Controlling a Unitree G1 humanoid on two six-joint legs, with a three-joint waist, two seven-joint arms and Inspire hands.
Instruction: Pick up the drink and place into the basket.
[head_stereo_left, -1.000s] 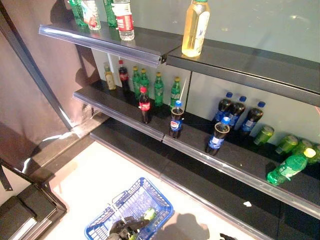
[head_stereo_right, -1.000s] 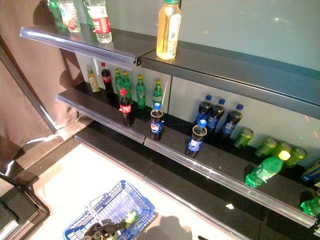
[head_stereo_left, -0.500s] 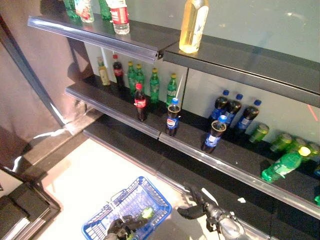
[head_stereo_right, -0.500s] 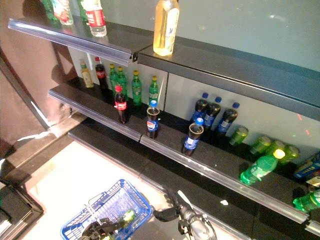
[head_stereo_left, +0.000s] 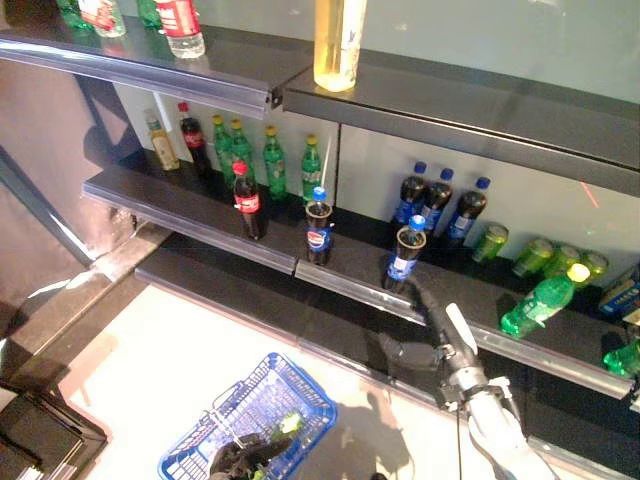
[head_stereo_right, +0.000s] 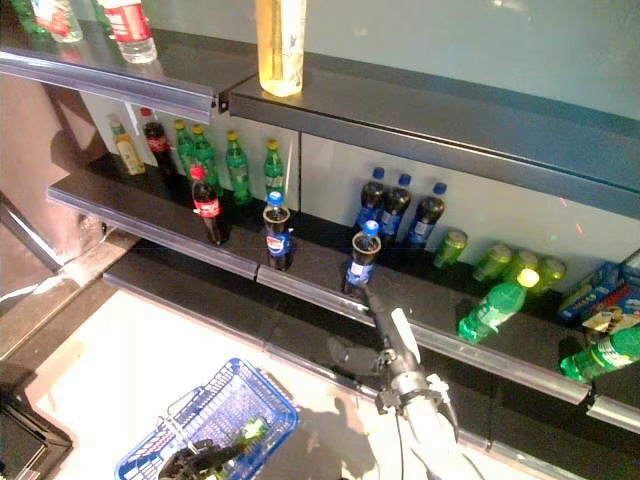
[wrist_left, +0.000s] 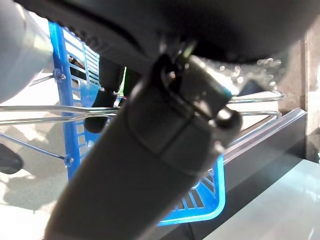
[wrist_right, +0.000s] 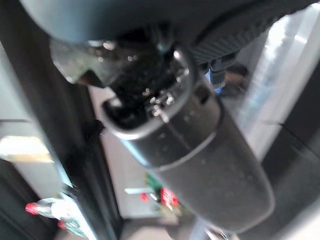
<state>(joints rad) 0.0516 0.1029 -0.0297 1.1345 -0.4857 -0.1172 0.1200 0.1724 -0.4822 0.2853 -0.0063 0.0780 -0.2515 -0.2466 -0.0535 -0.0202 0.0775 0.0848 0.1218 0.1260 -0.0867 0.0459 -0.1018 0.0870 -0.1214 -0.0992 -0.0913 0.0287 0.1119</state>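
Observation:
A dark cola bottle (head_stereo_left: 406, 252) with a blue cap and label stands at the front of the middle shelf. My right hand (head_stereo_left: 434, 320) reaches up from the lower right with its fingers straight and its thumb spread. Its fingertips are just below and in front of that bottle, apart from it. My left hand (head_stereo_left: 235, 462) is shut on the thin wire handles (wrist_left: 50, 112) of the blue basket (head_stereo_left: 300, 395), which hangs low at the left. A green bottle (head_stereo_left: 288, 425) lies inside the basket.
A red-capped cola (head_stereo_left: 247, 200) and another blue-capped cola (head_stereo_left: 318, 225) stand at the shelf front. Green bottles (head_stereo_left: 270, 160) and dark bottles (head_stereo_left: 440, 205) stand behind. Green cans (head_stereo_left: 490, 242) and a green bottle (head_stereo_left: 540, 305) lie to the right. A yellow bottle (head_stereo_left: 335, 40) stands on the upper shelf.
The camera has shifted. My right arm has come into view and risen from the lower edge up to the middle shelf, towards the cola bottle. The basket hangs as before.

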